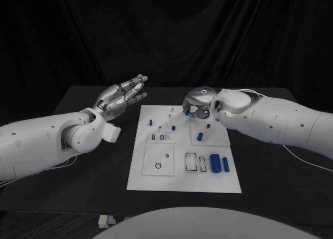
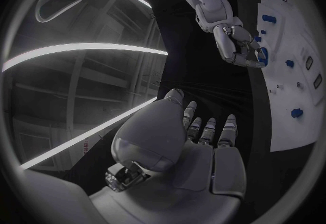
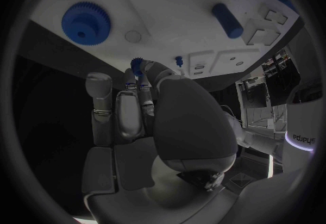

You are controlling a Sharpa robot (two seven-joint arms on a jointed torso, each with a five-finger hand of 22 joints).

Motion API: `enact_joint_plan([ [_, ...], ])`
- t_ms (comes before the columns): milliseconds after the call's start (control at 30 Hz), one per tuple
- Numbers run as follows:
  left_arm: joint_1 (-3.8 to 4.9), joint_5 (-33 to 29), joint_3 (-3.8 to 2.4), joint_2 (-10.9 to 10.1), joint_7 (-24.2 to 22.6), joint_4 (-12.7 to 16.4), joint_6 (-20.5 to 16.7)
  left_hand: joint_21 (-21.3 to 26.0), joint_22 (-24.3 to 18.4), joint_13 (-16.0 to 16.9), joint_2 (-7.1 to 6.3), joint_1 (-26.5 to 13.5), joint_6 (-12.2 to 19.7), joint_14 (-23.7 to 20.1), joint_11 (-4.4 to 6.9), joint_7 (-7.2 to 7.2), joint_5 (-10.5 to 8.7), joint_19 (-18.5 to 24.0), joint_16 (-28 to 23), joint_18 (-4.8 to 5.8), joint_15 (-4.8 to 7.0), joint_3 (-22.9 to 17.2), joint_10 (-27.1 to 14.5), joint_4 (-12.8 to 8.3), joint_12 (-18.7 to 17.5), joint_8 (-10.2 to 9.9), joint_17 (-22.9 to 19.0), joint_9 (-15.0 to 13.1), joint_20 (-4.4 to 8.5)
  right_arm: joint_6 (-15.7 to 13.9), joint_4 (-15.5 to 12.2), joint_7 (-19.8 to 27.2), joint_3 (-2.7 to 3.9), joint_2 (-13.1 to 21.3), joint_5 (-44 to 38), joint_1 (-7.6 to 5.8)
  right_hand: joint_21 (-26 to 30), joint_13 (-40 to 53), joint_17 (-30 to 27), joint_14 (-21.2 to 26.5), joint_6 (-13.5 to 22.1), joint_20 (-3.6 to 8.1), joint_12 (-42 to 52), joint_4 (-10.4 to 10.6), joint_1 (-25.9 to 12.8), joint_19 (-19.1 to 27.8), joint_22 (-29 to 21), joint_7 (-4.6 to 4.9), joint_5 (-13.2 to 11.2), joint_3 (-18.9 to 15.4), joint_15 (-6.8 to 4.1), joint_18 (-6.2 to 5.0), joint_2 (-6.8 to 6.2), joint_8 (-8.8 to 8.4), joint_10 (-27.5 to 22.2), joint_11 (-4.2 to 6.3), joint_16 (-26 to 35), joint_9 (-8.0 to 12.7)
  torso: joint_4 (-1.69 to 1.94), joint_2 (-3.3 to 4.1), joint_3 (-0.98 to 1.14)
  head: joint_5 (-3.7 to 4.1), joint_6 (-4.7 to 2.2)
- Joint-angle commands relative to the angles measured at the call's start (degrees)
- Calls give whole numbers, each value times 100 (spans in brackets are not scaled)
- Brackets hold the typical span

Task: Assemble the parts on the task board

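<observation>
The white task board [image 1: 182, 172] lies in the middle of the black table. My right hand [image 1: 199, 103] hovers over the board's far right part and pinches a small blue gear [image 3: 138, 64] at its fingertips. The left wrist view shows this hand [image 2: 235, 44] with the blue piece [image 2: 263, 56] just above the board [image 2: 299, 120]. My left hand [image 1: 124, 96] is raised beside the board's far left corner, fingers spread and straight, holding nothing. A large blue gear [image 3: 86, 23] and a blue peg [image 3: 226, 20] sit on the board [image 3: 176, 12] under the right hand.
Two blue cylinders [image 1: 215, 163] lie side by side near the board's near right corner. Small blue pegs [image 1: 200, 136] stand around the board's middle and far part. Rectangular recesses [image 1: 159, 160] are cut in the board's near middle. Black table surrounds the board.
</observation>
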State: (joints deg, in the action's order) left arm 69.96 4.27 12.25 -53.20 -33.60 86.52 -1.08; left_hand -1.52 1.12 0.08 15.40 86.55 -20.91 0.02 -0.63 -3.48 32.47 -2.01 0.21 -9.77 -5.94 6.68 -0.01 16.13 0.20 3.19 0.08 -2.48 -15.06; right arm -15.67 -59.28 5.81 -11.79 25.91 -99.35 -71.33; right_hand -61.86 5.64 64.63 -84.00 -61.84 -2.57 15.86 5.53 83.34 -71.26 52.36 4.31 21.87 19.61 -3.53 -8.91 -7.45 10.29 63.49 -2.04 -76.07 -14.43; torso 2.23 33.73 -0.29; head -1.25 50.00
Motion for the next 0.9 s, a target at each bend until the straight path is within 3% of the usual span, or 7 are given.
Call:
enact_joint_plan([
  [33,-7,1,-6,-16,-26,57,16,-26,8,-8,-19,56,-50,-2,-56,-3,31,-19,-21,-59,-38,-36,1,-13,-20,33,-8,-7,-43,-158,-2,13,2,-73,140,-55,-35,11,-1,-94,-45,-3,22,-10,53,-50,13,-4,-36,14,-18,91,24,34,51,12,-6,-13,-4,-5,0,-16,0],
  [300,1,130,-7,-107,2,250,-165,-41,16,-6,-44,60,-81,-1,-78,-23,36,-39,-20,-59,-44,-31,6,-8,-18,47,-8,-8,-63,-55,197,-18,2,-324,179,-135,-84,9,-13,-89,-36,-4,4,-29,59,-70,92,17,-70,30,-14,105,25,28,96,6,3,-39,18,0,-4,-40,-11],
  [467,11,168,-8,-152,40,352,-225,-44,17,-6,-49,62,-83,2,-80,-25,37,-42,-18,-59,-47,-30,6,-9,-18,48,-6,-8,-66,-52,328,-25,3,-439,220,-194,-104,3,-7,-88,8,-9,-25,-50,62,-67,136,37,-148,48,-10,111,23,-2,144,5,3,-61,51,12,-10,-49,0],
  [700,31,182,-8,-176,57,444,-286,-53,22,-4,-62,75,-100,13,-94,-38,48,-54,-12,-59,-60,-35,11,-17,-16,56,-1,-9,-80,-56,546,-35,3,-562,429,-226,-122,-13,-29,-74,111,-24,-95,-63,57,-53,188,74,-204,80,14,119,19,-75,152,-26,21,-70,98,107,1,-30,-6],
  [900,43,184,-9,-199,50,493,-323,-59,25,-3,-66,84,-106,22,-101,-45,59,-63,-6,-59,-71,-40,15,-22,-15,59,3,-9,-87,-71,697,-35,3,-660,470,-231,-122,-17,-41,-68,122,-31,-113,-68,61,-46,198,81,-236,91,22,119,25,-86,157,-30,29,-75,141,188,5,-25,-81],
])
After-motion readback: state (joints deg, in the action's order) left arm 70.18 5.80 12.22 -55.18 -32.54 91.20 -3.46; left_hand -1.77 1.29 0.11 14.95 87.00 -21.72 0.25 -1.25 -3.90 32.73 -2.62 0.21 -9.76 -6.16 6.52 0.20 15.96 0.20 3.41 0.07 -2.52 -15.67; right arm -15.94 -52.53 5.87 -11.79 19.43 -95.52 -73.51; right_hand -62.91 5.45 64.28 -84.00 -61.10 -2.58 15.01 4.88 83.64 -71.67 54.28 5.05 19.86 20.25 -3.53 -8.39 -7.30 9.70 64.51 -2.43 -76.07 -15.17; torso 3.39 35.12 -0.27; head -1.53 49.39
